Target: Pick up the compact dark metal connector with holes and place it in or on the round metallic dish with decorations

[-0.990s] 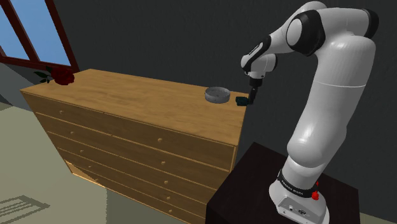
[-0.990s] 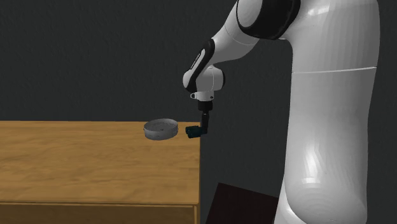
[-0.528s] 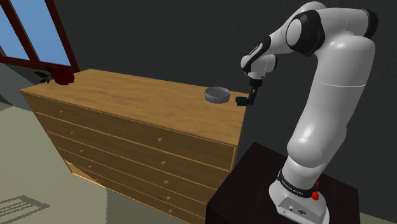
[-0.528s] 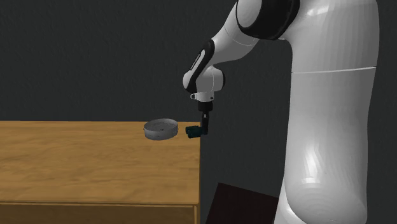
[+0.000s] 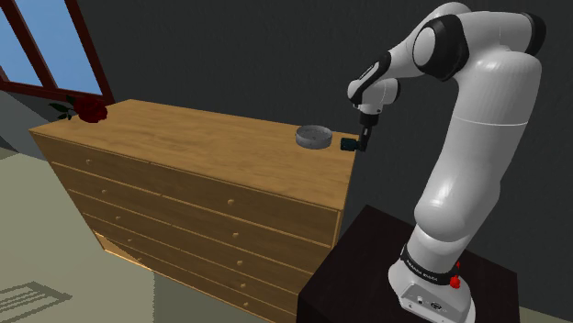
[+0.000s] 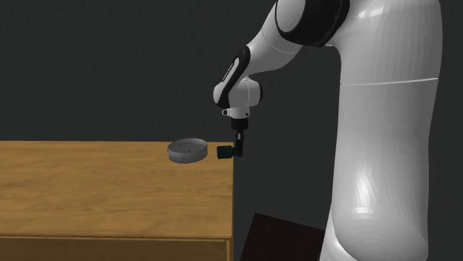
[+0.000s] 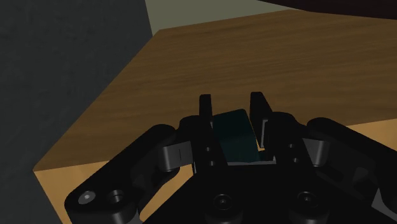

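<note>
Pinching the small dark connector (image 7: pixel 234 135) tight, our claw (image 5: pixel 363 144) hovers at the dresser's (image 5: pixel 184 138) back right corner; the round grey dish (image 5: pixel 312 137) sits just beside it, toward the shoulder view's left.

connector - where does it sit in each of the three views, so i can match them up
Shoulder view: the connector is right of centre, at the wooden dresser top's right end, just right of the dish, held in the gripper.
Second exterior view: the connector is near centre, at the top's right edge.
Wrist view: the connector is a dark teal block clasped between the fingers.
Shared landmark: the wooden dresser top.
</note>
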`<control>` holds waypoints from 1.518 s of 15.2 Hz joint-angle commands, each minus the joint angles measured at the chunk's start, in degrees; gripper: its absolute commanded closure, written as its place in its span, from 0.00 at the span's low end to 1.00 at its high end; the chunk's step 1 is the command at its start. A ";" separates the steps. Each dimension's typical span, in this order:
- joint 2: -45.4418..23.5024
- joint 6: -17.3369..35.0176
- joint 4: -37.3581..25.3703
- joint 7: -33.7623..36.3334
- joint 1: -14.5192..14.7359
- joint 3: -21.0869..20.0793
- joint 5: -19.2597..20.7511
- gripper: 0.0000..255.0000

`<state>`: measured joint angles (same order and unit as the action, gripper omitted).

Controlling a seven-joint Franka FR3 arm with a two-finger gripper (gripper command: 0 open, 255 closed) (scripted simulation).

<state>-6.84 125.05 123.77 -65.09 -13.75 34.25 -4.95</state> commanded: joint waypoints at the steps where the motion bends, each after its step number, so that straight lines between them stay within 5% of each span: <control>1: 0.01 0.01 0.01 0.00 0.00 0.00 0.00 1.00; 23: 8.11 -16.10 -9.51 4.00 0.87 0.03 5.42 1.00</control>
<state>1.09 109.81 114.94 -61.19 -12.90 34.30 0.37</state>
